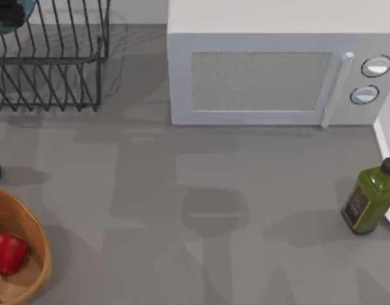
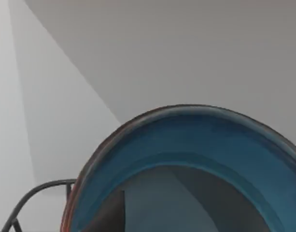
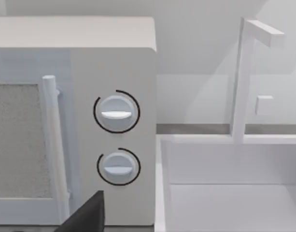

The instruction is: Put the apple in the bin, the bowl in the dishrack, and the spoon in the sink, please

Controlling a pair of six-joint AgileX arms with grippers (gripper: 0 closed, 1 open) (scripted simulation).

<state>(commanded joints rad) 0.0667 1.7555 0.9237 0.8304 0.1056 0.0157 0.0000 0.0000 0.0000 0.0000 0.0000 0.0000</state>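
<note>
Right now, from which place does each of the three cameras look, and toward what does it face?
Top view: sits above the grey table, looking straight down on the black wire dishrack, white microwave, green oil bottle, and tan wooden bin holding the glossy red apple.
Left wrist view: sits close over the teal-blue glazed bowl, with a dishrack wire beside it.
Right wrist view: faces the microwave's two dials and the white sink; a dark part of its own arm at the edge.
Shared: the microwave in the top and right wrist views; the dishrack in the top and left wrist views.
</note>
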